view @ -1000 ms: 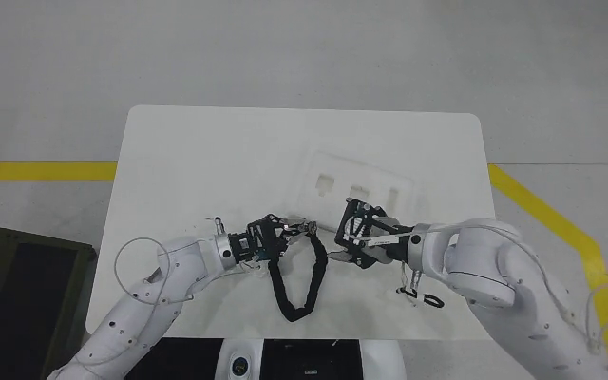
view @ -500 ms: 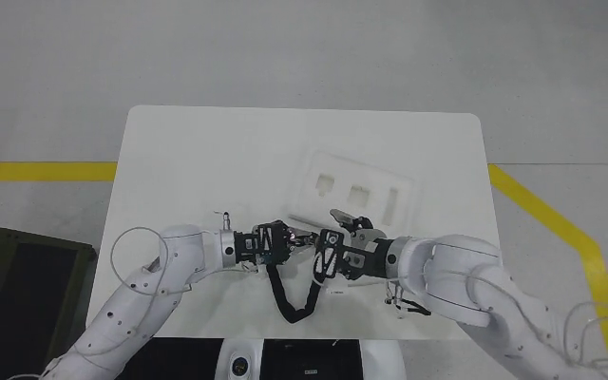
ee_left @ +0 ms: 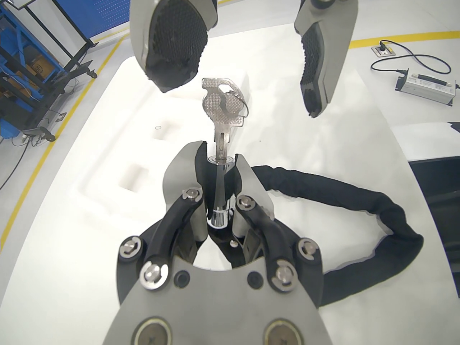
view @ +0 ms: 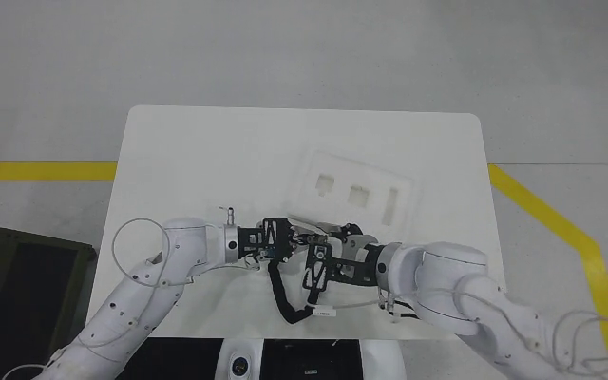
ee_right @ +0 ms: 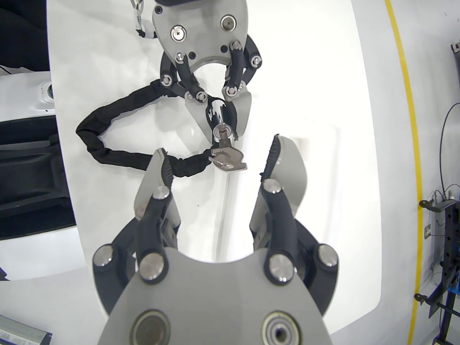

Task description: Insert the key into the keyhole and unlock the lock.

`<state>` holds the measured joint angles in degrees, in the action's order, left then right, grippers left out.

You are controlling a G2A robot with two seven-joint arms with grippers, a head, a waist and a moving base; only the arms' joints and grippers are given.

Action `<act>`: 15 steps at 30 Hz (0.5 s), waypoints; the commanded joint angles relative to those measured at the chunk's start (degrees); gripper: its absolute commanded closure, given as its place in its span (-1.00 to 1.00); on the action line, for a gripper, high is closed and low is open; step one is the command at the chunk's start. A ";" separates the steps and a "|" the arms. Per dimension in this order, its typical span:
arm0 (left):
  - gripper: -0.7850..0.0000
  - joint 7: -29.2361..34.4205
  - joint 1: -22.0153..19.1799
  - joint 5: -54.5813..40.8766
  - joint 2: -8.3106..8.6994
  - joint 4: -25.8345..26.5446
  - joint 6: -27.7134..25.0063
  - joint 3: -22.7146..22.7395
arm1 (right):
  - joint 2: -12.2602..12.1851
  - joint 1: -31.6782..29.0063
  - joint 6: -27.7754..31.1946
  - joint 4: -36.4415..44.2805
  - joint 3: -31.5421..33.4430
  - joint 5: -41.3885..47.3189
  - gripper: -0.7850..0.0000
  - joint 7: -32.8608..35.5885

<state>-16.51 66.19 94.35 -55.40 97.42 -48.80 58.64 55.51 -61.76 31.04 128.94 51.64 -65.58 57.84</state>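
Two arms meet over the front of the white surface (view: 190, 152) in the top view, the left arm (view: 180, 252) and right arm (view: 437, 275) end to end. The lock's black chain (view: 277, 294) loops down between them, and a white foam tray (view: 328, 163) sits just behind.

From the left wrist, the left jaws are clenched on the lock body (ee_left: 218, 184). The key (ee_left: 223, 109) stands in its keyhole, head out. The right jaws hang released on either side of that head, not touching it.

From the right wrist, the right jaws gape apart, with the key head just ahead of their tips. The chain lies on the surface.
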 commanded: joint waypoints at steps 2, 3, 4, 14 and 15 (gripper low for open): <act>1.00 0.04 -0.13 -0.44 -0.06 -0.23 -0.30 -0.17 | 0.17 0.14 -0.28 0.11 -0.71 -1.92 -0.03 -0.21; 1.00 0.00 -0.16 -0.56 -0.07 -0.24 -0.34 -0.18 | 0.22 0.17 -0.39 0.14 -0.99 -2.62 0.02 -0.11; 1.00 0.00 -0.15 -0.69 -0.07 -0.28 -0.41 -0.18 | 0.29 0.20 -0.43 0.16 -1.29 -3.20 0.04 -0.06; 1.00 -0.03 0.05 -2.29 0.00 -0.25 -1.74 0.24 | 0.89 0.60 -1.03 0.52 -3.53 -8.40 0.04 1.34; 1.00 0.01 0.02 -2.40 0.01 -0.21 -1.95 0.27 | 0.95 0.56 -1.19 0.61 -3.74 -9.22 0.04 1.43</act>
<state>-16.54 66.24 92.09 -55.40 97.17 -50.47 58.89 56.40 -61.17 30.00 129.46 48.08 -73.94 59.17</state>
